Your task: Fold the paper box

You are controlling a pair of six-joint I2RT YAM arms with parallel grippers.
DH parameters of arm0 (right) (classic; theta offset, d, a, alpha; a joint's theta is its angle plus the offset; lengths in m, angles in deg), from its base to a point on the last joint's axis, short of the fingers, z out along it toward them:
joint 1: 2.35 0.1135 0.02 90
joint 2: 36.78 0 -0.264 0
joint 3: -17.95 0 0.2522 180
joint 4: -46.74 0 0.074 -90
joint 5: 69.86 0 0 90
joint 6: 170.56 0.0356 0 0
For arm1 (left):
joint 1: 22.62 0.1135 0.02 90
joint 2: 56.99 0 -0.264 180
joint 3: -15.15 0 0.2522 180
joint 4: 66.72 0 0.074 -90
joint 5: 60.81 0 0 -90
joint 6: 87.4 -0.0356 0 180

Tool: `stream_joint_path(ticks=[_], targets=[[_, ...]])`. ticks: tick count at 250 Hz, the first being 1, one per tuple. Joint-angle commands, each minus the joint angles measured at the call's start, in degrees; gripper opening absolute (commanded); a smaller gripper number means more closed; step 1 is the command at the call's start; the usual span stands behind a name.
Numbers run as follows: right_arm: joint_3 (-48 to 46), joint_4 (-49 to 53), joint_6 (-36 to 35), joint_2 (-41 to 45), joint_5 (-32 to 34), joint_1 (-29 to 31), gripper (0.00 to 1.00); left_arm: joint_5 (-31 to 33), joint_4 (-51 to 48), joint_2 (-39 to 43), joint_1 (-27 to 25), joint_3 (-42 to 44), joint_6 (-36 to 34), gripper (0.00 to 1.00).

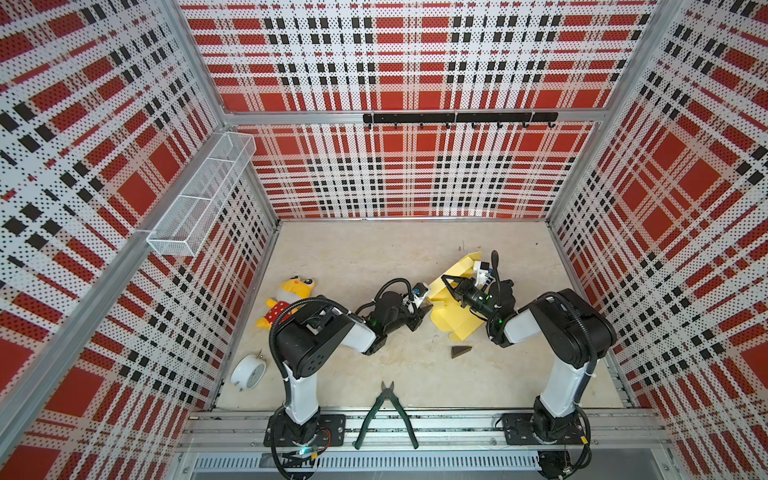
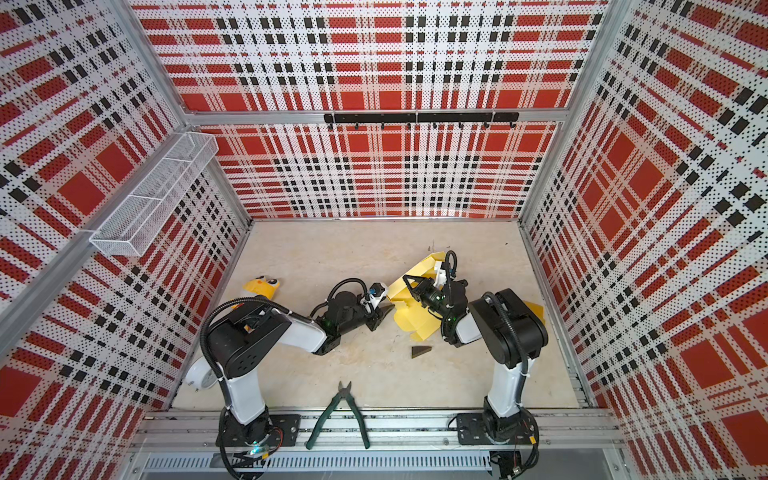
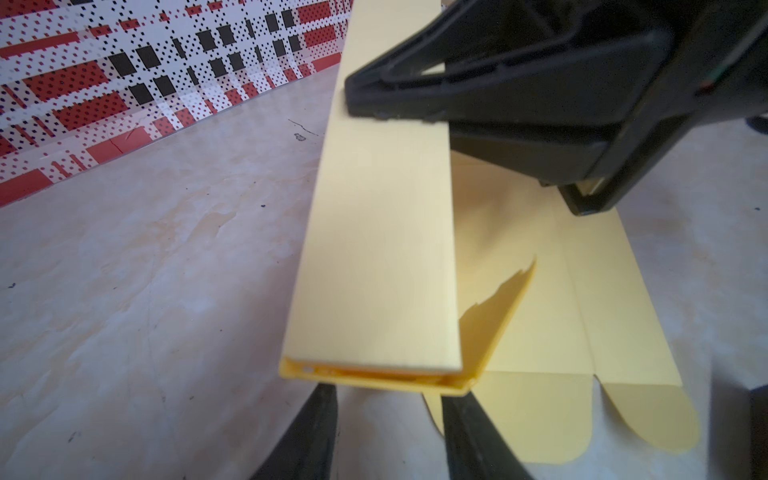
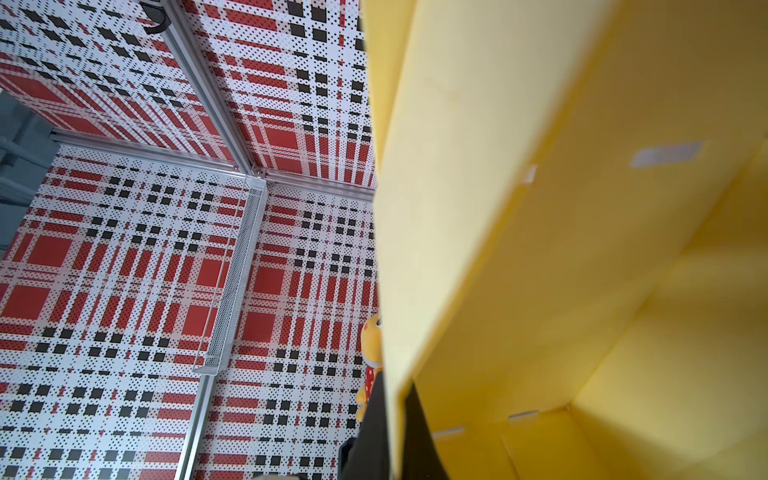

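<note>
Plush toy point(image 1: 296, 287), white clock point(image 1: 248, 371), green pliers point(image 1: 387, 397), dark wedge point(image 1: 461, 351)

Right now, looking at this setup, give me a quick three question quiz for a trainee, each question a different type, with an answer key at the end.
1. True or false: the right gripper is shut on the paper box.
2. Where do the green-handled cutters lie? A, on the paper box. B, at the table's front edge. C, in the right gripper.
3. Missing word: the plush toy lies on the table's ___ side.
Key: 1 true. 2 B. 3 left.
</note>
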Motion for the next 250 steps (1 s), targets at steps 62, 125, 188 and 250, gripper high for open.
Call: stream_joint_path(ticks=[62, 125, 188, 250], targets=[[-3.13, 4.67, 1.85, 0.41, -9.85, 3.92, 0.0, -0.29, 10.89, 1.93, -1.53, -4.38, -4.02, 0.55], [-2.73, 5.87, 1.65, -0.12, -11.46, 3.77, 0.0, -4.73, 9.27, 2.36, -1.05, -4.91, -5.75, 0.5], [-5.56, 8.05, 1.38, 0.97, -12.25, 4.12, 0.0, -5.29, 10.6, 2.45, -1.32, -4.67, -3.3, 0.61], [-6.16, 13.37, -0.73, 4.87, -12.15, 5.0, 0.0, -3.24, 12.82, 3.07, -2.97, -3.09, -2.87, 0.62]])
